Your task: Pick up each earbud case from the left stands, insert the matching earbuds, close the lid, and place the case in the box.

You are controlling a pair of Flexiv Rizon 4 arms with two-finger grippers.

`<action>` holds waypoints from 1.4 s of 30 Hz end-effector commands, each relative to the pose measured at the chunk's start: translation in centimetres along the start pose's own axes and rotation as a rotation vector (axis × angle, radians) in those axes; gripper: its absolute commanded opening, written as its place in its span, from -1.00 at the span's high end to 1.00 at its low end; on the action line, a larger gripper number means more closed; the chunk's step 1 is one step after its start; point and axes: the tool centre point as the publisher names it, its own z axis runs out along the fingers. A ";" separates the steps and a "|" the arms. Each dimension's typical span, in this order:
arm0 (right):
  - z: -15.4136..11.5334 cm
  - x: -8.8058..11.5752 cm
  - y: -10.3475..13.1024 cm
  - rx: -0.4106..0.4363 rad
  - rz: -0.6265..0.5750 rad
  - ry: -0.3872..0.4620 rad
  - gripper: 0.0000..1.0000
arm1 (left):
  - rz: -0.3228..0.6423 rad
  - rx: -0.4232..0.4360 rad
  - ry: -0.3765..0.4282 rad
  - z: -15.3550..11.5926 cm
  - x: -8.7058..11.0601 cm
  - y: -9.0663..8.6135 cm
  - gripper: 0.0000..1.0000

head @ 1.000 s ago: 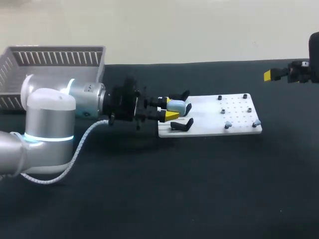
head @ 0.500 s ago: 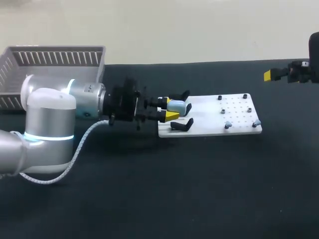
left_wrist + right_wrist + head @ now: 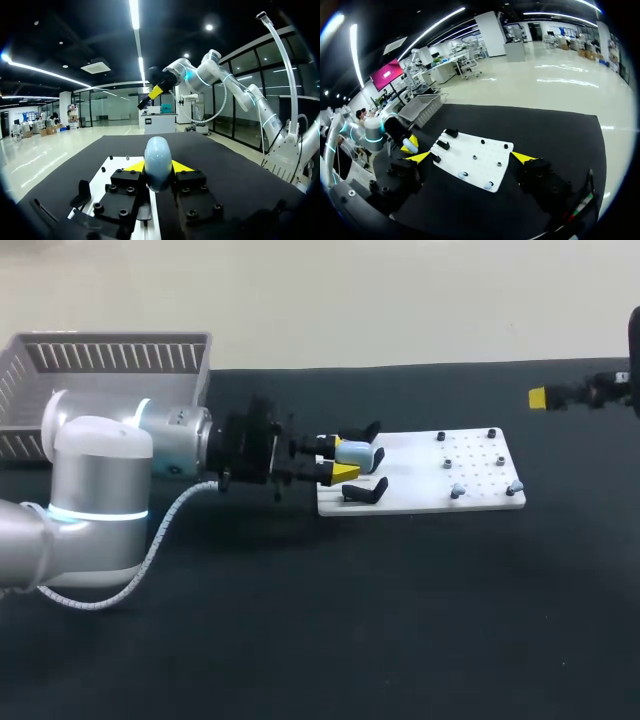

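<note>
- The left arm (image 3: 100, 490), the biggest thing on the black table (image 3: 420, 620), stretches level toward the left end of the white board (image 3: 475, 462). It has held the same pose over the past second.
- A white slatted basket (image 3: 110, 360) stands well to the left of the board, behind the arm. What lies inside cannot be made out from this angle.
- The board lies flat on the table, between the two grippers.
- The right gripper (image 3: 470, 158) hangs well off the board's right end and is on the move. Its yellow-tipped fingers are spread wide, touching nothing, and the board shows far ahead between them.
- The left gripper (image 3: 158, 168) is over the board's left end, its two fingers pressed against opposite sides of the case.
- The pale blue earbud case (image 3: 158, 160) stands upright in that grip, lid closed.
- Three black stands (image 3: 364, 490) sit on the board's left end, one on the near side of the case, one just beyond its tip and one on the far side.
- Two small pale blue pieces (image 3: 457, 491) rest near the board's front right edge. They are too small to identify.
</note>
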 end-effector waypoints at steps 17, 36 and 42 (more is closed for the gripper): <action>0.0 5.6 8.7 0.018 -0.128 0.077 -1.00 | 0.003 -0.006 -0.003 0.0 0.1 -0.2 1.00; 4.5 8.8 16.6 0.041 -0.182 0.169 -1.00 | 0.003 -0.006 -0.003 0.0 0.1 -0.2 1.00; 5.9 7.7 18.4 0.024 -0.189 0.169 -1.00 | 0.003 -0.006 -0.003 0.0 0.1 -0.2 1.00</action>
